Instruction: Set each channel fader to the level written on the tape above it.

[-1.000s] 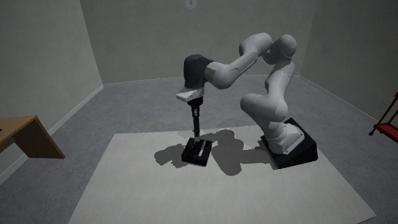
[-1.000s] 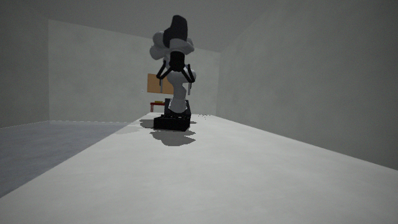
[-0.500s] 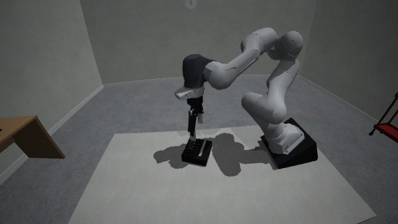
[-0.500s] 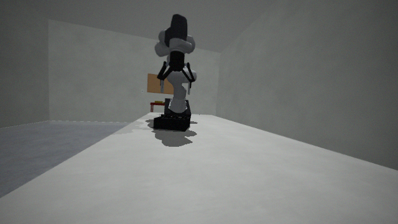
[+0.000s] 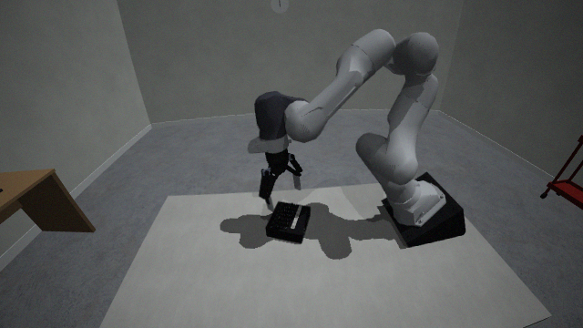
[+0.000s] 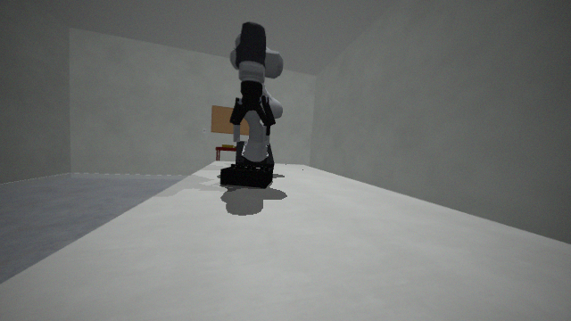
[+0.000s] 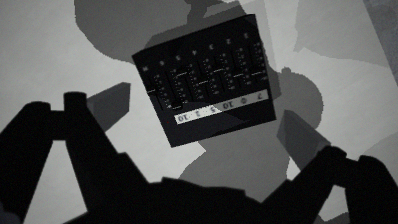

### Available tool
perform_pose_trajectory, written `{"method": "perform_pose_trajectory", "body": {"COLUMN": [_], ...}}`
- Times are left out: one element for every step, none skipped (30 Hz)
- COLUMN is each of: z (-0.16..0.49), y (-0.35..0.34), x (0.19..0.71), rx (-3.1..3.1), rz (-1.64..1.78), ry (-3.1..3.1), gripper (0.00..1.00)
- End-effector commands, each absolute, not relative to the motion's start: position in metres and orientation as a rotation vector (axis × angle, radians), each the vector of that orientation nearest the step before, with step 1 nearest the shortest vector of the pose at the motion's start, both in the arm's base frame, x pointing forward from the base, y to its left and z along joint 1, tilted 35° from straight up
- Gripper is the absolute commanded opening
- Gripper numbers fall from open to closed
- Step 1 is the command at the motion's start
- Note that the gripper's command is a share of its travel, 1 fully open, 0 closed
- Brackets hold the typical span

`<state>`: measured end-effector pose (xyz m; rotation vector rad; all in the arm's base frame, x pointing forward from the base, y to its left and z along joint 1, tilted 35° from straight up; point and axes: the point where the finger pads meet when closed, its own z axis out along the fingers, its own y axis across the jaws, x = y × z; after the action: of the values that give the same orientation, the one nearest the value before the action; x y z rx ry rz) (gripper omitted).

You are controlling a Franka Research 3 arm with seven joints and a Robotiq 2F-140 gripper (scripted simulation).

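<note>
Wrist view: the lighting desk (image 7: 210,80) lies ahead of and below the gripper (image 7: 200,150), turned askew so its row of faders (image 7: 176,90) runs slantwise across the gap between the two wide-spread, empty fingers. The tape strip (image 7: 220,106) of levels edges the desk's side nearest the gripper, its digits too blurred to read surely. In the top view the desk stands on the pale table (image 5: 219,292), with the gripper just above the desk's far-left corner, bare table all round the desk, and the arm's base (image 5: 448,228) well off to the desk's right.

At frame centre, the lighting desk (image 5: 288,222) sits on the pale bench (image 5: 319,282). The wide-open, empty pincer (image 5: 281,189) hangs just above its upper-left edge.
</note>
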<state>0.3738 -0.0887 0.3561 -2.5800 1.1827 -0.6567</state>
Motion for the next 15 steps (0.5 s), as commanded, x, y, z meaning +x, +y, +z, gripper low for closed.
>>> {"method": "perform_pose_trajectory", "body": {"z": [0.3562, 0.3545, 0.353, 0.3518, 0.3509, 0.3502, 0.3497, 0.3495, 0.3494, 0.3494, 0.3494, 0.3494, 0.3494, 0.3494, 0.3494], "y": [-0.0934, -0.0958, -0.0979, -0.0996, -0.101, -0.102, -0.1027, -0.1031, -0.1032, -0.1032, -0.1032, -0.1032, -0.1032, -0.1032, -0.1032], "x": [0.3907, 0.3931, 0.3951, 0.3967, 0.398, 0.3988, 0.3994, 0.3997, 0.3998, 0.3998, 0.3998, 0.3998, 0.3998, 0.3998, 0.3998], "rx": [-2.339, -2.307, -2.274, -2.24, -2.206, -2.17, -2.134, -2.096, -2.057, -2.018, -1.978, -1.938, -1.938, -1.938, -1.834], "rz": [-0.59, -0.571, -0.553, -0.534, -0.515, -0.497, -0.48, -0.463, -0.446, -0.431, -0.416, -0.402, -0.402, -0.402, -0.367], "ry": [1.49, 1.528, 1.566, 1.603, 1.639, 1.674, 1.709, 1.742, 1.775, 1.806, 1.837, 1.866, 1.866, 1.866, 1.935], "gripper": [1.0, 1.0, 1.0, 1.0, 1.0, 1.0, 1.0, 1.0, 1.0, 1.0, 1.0, 1.0, 1.0, 1.0, 1.0]}}
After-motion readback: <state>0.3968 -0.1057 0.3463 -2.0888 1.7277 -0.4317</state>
